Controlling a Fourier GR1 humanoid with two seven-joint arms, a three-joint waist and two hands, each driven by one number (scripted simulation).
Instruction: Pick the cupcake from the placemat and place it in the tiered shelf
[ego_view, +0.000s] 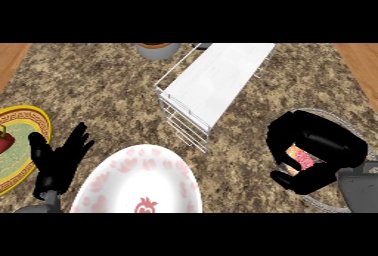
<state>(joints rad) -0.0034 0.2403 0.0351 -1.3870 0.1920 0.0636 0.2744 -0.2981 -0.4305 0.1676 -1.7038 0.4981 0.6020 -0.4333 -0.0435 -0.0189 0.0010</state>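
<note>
On the speckled granite counter (111, 85), brown and tan with dark flecks, a white wire tiered shelf (210, 82) stands near the middle, running at a slant from upper right to lower left; it serves as the landmark for everything else. Its flat white top panel faces up, and thin wire rungs show at its lower-left end. Strips of orange-brown wood (13, 55) border the granite at the far left and far right of the shelf.

Behind the shelf, at its upper left, sits a grey pot (157, 49) with a brown rim, only partly in view. Below the shelf lies a white plate (118, 175) with pink blotches and a red motif near its lower edge. Well to the left of the shelf lies a yellow-rimmed plate (33, 120) with a patterned border, a pale green centre and something red on it.

To the lower right of the shelf, the right hand (325, 145) has its black fingers and thumb curled around the cupcake (303, 159), whose pink and orange side shows between them. A pale, thin-edged round placemat (336, 117) shows around that hand; whether the cupcake is lifted off it cannot be told.

To the lower left of the shelf, beside the white plate, the left hand (59, 160) rests with its fingers straight and spread, pointing up.
</note>
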